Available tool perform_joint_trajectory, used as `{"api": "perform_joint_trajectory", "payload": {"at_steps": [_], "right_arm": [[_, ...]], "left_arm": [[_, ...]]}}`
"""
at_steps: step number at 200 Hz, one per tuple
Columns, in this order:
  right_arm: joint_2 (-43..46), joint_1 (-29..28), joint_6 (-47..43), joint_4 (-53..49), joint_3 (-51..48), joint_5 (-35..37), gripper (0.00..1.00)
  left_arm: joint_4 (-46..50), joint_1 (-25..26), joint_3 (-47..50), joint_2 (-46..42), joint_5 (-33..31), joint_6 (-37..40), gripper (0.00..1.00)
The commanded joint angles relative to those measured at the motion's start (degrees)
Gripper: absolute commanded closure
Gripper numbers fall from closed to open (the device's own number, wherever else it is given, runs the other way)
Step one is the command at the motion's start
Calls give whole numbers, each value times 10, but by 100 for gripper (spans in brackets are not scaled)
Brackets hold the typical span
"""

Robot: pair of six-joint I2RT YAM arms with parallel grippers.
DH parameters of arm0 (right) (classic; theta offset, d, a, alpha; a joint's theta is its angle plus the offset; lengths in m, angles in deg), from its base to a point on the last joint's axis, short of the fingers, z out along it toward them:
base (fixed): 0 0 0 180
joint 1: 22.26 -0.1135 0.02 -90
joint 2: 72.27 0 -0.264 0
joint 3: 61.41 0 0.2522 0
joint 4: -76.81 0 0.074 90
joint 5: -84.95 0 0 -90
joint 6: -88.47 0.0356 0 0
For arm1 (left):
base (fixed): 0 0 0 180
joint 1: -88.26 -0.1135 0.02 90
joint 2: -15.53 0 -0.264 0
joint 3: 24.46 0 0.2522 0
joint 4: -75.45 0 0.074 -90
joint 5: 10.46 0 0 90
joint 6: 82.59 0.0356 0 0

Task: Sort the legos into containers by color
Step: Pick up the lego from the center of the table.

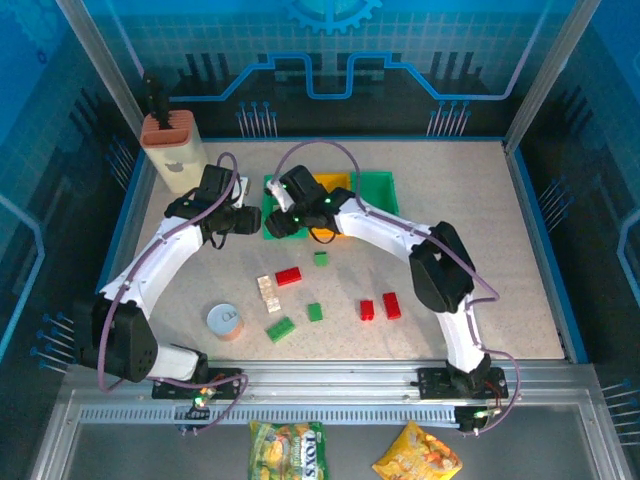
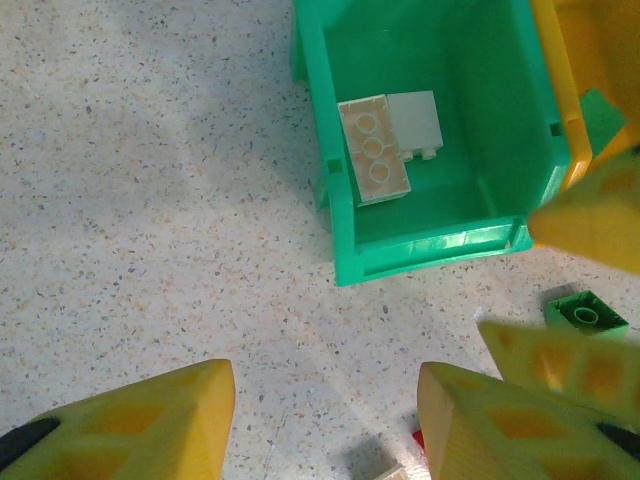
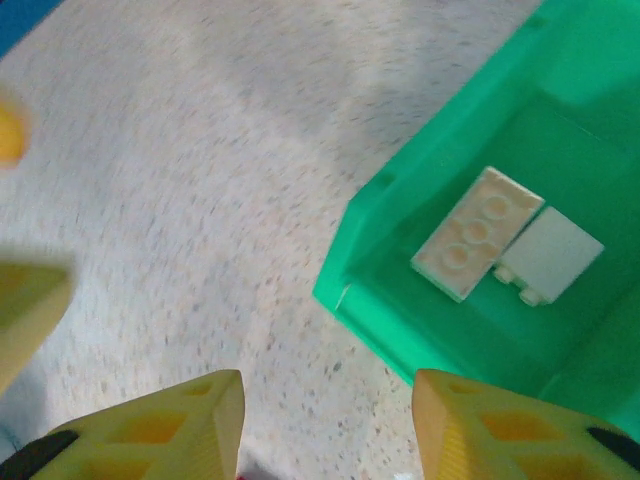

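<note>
Both grippers hang open and empty, the left one over the bare table beside the left green tray (image 1: pixel 270 233), the right one over the front of that tray. In the left wrist view this tray (image 2: pixel 430 255) holds two cream-white bricks (image 2: pixel 375 150) lying side by side. My left gripper (image 2: pixel 325 420) is just short of the tray's near wall. The right wrist view shows the same tray (image 3: pixel 420 340) and bricks (image 3: pixel 477 247), with my right gripper (image 3: pixel 328 430) at its corner. Loose on the table lie red bricks (image 1: pixel 288 276) (image 1: pixel 391 305), green bricks (image 1: pixel 280 328) (image 1: pixel 321 258) and a cream brick (image 1: pixel 267 292). An orange-yellow tray (image 1: pixel 335 183) and a second green tray (image 1: pixel 380 190) stand to the right.
A beige knife block (image 1: pixel 172 150) stands at the back left. The round white-lidded can (image 1: pixel 225 321) sits near the front left. My two wrists are close together, the right one over the left tray and the left one beside it, and the right gripper's yellow fingers (image 2: pixel 590 215) show at the edge of the left wrist view.
</note>
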Motion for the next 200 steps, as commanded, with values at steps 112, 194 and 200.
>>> {"api": "perform_joint_trajectory", "payload": {"at_steps": [112, 194, 200], "right_arm": [[90, 33, -668, -152, -96, -229, 47], [-5, -13, -670, -165, -41, -161, 44], [-11, -15, -668, -163, -38, -158, 45]], "left_arm": [[-13, -13, 17, -39, -12, 16, 48], [-22, -14, 28, -55, -30, 25, 47], [-24, -14, 29, -57, -30, 26, 47]]}}
